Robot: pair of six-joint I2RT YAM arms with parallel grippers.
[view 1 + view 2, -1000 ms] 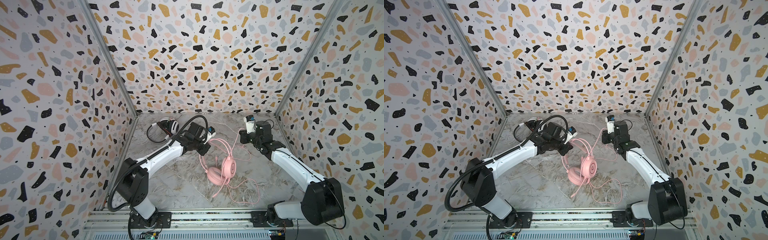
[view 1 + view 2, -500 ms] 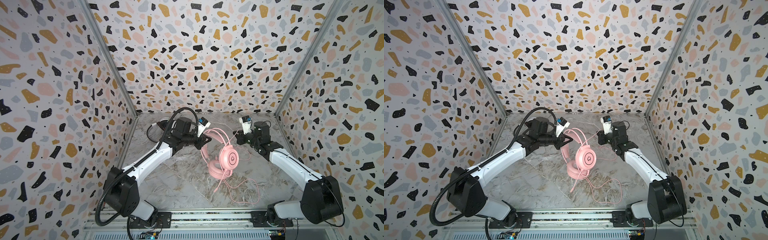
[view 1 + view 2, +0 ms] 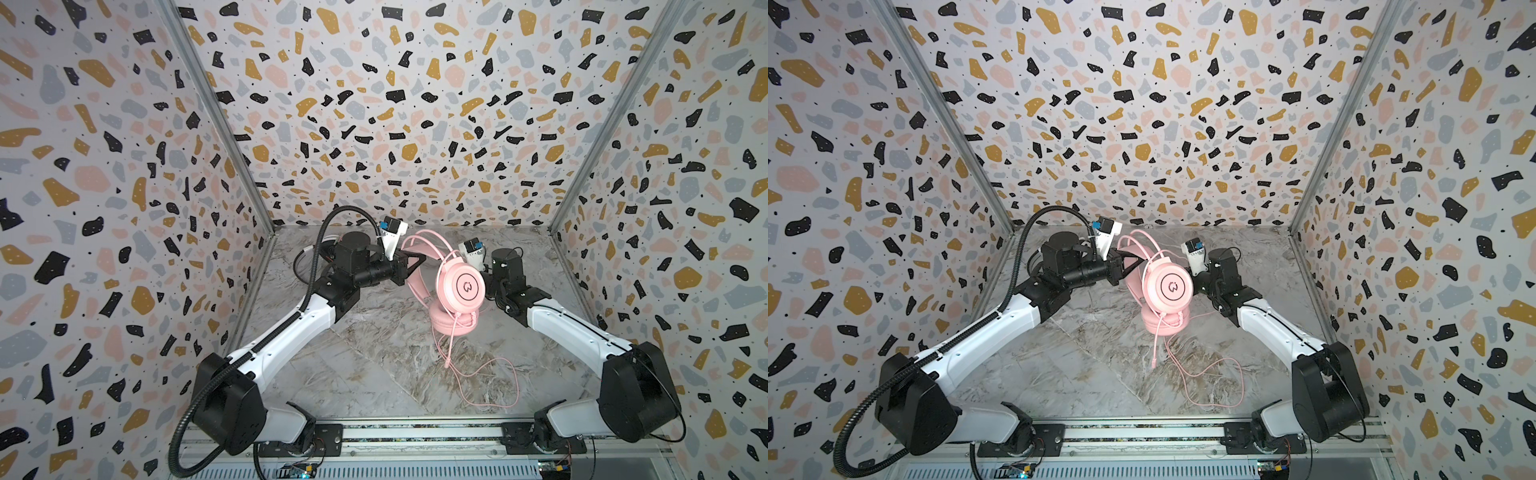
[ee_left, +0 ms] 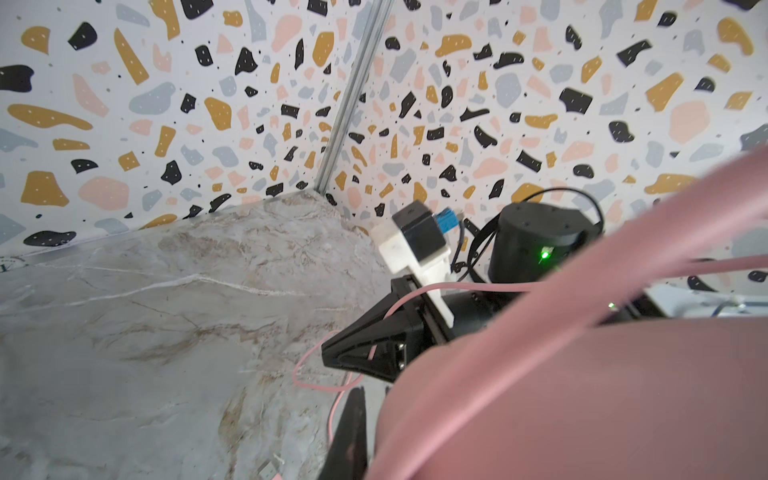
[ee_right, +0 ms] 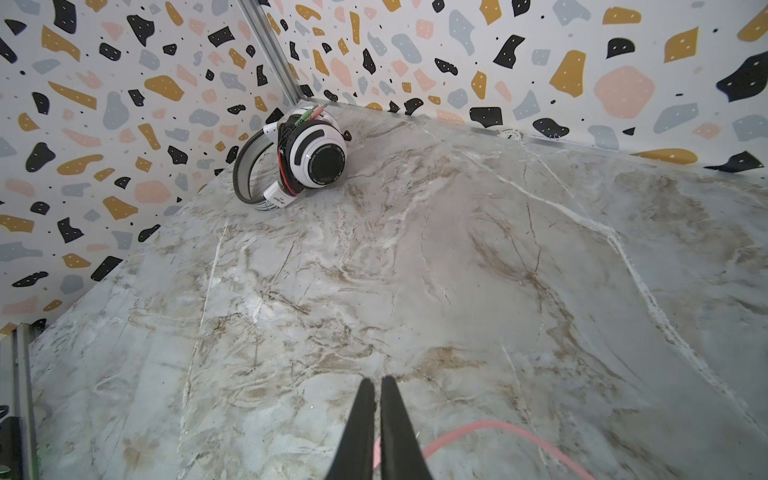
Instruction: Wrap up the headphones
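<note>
Left gripper (image 3: 417, 261): clamped on the headband of the pink headset (image 3: 461, 286), at the far middle of the table (image 3: 365, 365).
Pink headset: held upright between the two arms in both top views, one ear cup facing up and out, the other below it (I cannot tell whether the lower cup touches the marble).
Pink cable (image 5: 490, 423): hangs from the ear cups and loops loosely over the near right of the table.
Right gripper (image 5: 377, 380): just right of the pink headset, hidden behind the ear cup in both top views; its fingers are pinched together on the pink cable.
White headset (image 5: 311, 158): lies in the far left corner, well apart from both grippers, its cable bundled around it.
</note>
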